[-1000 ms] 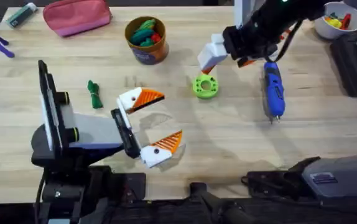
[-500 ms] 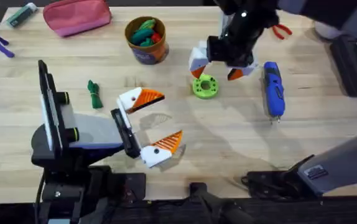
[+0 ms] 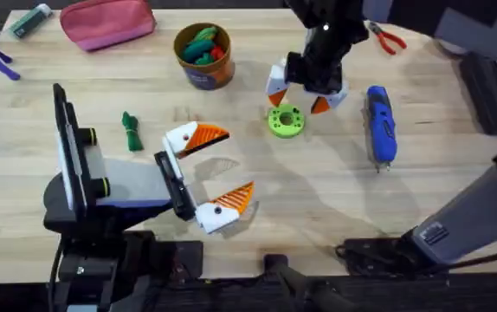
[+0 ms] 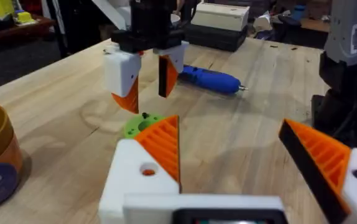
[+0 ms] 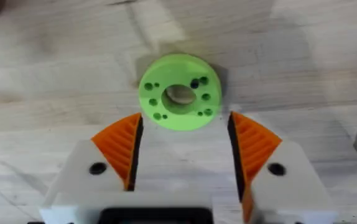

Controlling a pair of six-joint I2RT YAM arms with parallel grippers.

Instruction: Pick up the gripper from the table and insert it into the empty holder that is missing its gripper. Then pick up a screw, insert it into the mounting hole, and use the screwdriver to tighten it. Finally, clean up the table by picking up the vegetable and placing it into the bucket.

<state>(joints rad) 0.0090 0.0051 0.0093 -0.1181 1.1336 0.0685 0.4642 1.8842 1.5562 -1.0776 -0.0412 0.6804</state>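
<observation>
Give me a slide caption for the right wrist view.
Right gripper, fingers open, poised above the green disc on the wooden table.

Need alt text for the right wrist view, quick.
Open right gripper, two orange-padded white fingers pointing down at a bright green disc with a centre hole and small holes, lying on the wooden table. The disc sits just beyond the fingertips, untouched.

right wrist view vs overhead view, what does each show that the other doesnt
Right wrist alone: the small holes around the green disc, seen close between its own orange pads.

Overhead alone: the vegetable, the whole bucket, the whole screwdriver, a pink pouch, red pliers and the open left gripper.

Both: the open right gripper above the disc on the table.
</observation>
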